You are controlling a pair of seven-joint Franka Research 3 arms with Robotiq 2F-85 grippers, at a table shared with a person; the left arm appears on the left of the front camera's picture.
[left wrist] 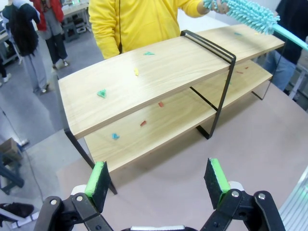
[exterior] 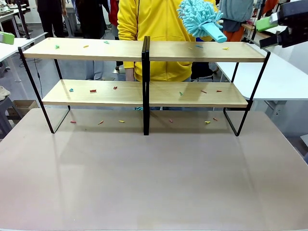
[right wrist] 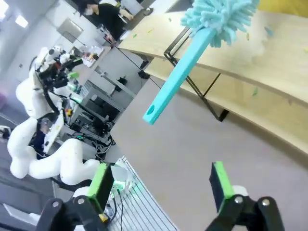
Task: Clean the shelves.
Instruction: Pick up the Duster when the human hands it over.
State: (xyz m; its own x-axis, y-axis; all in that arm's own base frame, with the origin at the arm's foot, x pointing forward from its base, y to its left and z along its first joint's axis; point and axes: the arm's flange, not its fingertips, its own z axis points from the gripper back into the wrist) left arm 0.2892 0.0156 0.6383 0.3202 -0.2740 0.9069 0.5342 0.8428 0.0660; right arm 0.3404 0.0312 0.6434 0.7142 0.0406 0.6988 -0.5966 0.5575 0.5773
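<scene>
Jaws of left gripper (left wrist: 158, 179) wide, empty, hovering off left end of shelves (left wrist: 159, 72). Coloured scraps (exterior: 92, 90) litter both boards, also table (exterior: 154, 183) beneath. Person holds duster (exterior: 199, 17) by head, handle toward right gripper (right wrist: 160, 186), spread empty: probably handover.

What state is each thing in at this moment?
shelves: upright, both boards littered with scraps.
scraps: scattered on the boards and on the table beneath.
duster: held aloft by the person, over the top board.
left gripper: open, empty.
right gripper: open, empty.
</scene>
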